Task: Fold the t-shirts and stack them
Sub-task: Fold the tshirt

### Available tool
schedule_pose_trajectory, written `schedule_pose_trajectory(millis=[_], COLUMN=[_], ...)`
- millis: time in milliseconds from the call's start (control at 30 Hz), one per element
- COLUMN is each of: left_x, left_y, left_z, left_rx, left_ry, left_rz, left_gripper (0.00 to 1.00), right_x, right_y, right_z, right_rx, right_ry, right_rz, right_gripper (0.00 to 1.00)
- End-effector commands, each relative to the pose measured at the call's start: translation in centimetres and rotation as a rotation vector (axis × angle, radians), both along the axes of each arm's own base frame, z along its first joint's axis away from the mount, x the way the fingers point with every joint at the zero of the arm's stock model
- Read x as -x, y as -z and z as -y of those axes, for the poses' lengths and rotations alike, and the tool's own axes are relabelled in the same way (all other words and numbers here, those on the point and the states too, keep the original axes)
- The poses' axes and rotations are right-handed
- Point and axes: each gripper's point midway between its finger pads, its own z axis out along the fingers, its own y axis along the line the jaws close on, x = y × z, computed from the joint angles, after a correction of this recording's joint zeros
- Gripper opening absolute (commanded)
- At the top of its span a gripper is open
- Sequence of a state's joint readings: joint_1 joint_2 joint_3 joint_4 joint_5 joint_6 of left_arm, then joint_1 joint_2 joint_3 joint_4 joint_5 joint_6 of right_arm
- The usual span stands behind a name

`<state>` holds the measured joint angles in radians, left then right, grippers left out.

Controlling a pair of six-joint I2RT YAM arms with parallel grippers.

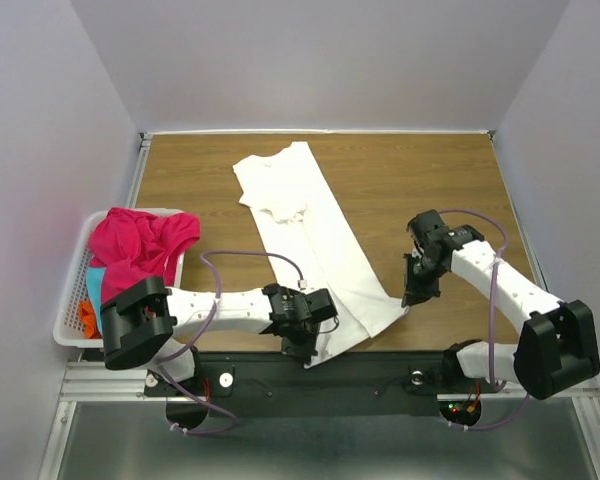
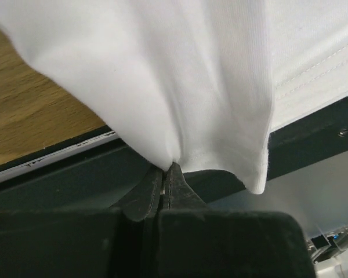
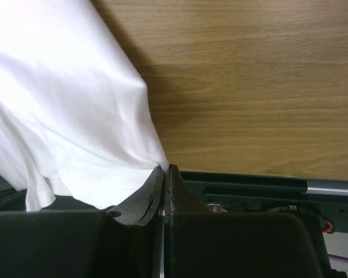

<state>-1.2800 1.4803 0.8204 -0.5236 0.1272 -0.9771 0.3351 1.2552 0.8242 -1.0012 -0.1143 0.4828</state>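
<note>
Lying as one long, narrow strip of smooth cloth on the brown wood-grain table (image 1: 430, 180), the white shirt (image 1: 310, 235) is reaching from the far middle down to the near edge, where its soft stitched hem is bunching into folds. Two black tools are gripping that hem: the left gripper (image 2: 165, 172) is pinching one near corner between jaws pressed together, and the right gripper (image 3: 164, 169) is clamping the other corner likewise. One white plastic lattice basket (image 1: 72, 300) at the left is holding a crumpled pink shirt (image 1: 135, 245), with bits of cyan cloth (image 1: 95, 280) and orange cloth (image 1: 86, 320) showing beneath.
</note>
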Motion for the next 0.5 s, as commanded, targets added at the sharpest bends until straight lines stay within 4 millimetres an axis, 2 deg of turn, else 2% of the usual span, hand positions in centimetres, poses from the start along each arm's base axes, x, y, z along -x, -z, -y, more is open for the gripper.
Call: schedule_pose_trajectory(millis=[0,33,200,333,467], left_x=[-1.5,-2.5,-9.3,-15.2,-19.7], left_y=[-1.9,-2.5,-5.0,-6.4,-7.2], left_z=[-1.1,-0.9,-1.8,-4.3,-6.1], left_rx=[-0.030,-0.009,0.037,-0.007,-0.028], left_ry=[-0.043,-0.057,-0.179,-0.269,-0.327], left_rz=[0.027,0.052,0.179,0.280,0.351], left_gripper=[0.00,0.00,0.00,0.00,0.00], right_x=[-3.2,-4.5,-8.8,-12.8,-16.9], right_y=[-3.7,-4.8,-6.5,-7.5,-8.6], right_z=[0.4,0.0,-0.9,-2.3,-3.8], right_rx=[0.041,0.036,0.046,0.023,0.007], right_ry=[0.003,-0.002,-0.036,-0.073,-0.097], right_rz=[0.114,0.146,0.211,0.270,0.323], right_gripper=[0.01,0.01,0.01,0.01,0.01])
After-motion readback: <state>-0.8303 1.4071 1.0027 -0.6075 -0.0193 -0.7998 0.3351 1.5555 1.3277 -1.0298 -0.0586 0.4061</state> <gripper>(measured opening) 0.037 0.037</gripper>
